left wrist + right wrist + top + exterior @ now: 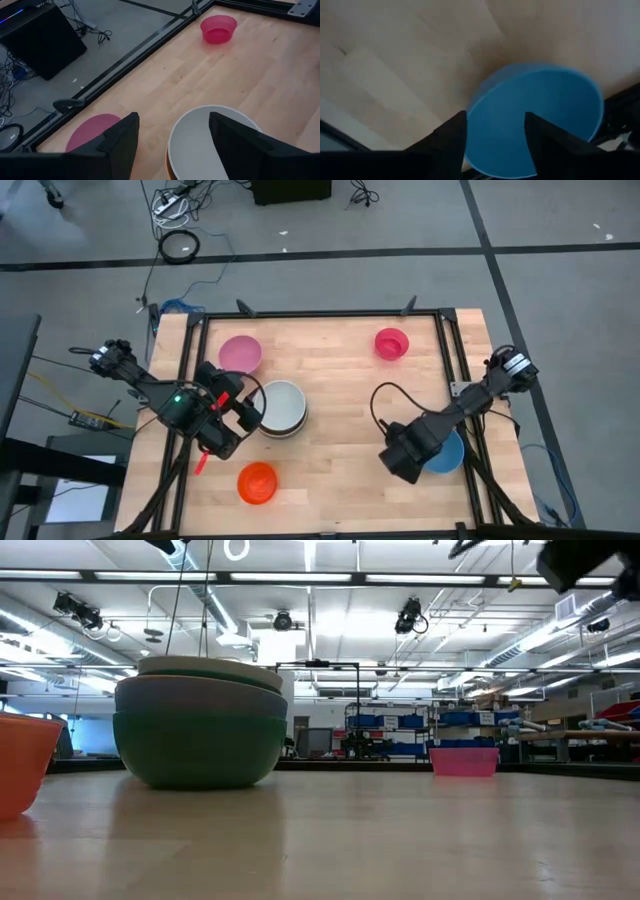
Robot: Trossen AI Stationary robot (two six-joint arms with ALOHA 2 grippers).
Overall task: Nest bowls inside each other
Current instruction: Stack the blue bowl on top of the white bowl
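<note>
A stack of nested bowls (283,408), white on top and teal at the bottom (200,745), stands on its base left of the table's middle. My left gripper (238,418) hovers open at the stack's left rim (210,145). Near the right edge sits a blue bowl (448,454), upright. My right gripper (496,117) points down, open, over the blue bowl's (540,125) left rim, one finger outside the wall and one over the hollow. A pink bowl (240,353), a magenta bowl (391,343) and an orange bowl (257,482) stand apart from one another.
A black metal frame (320,313) runs along the table's far and side edges. Cables hang from both arms. Bare wood lies in the middle of the table (345,405), between the stack and the blue bowl.
</note>
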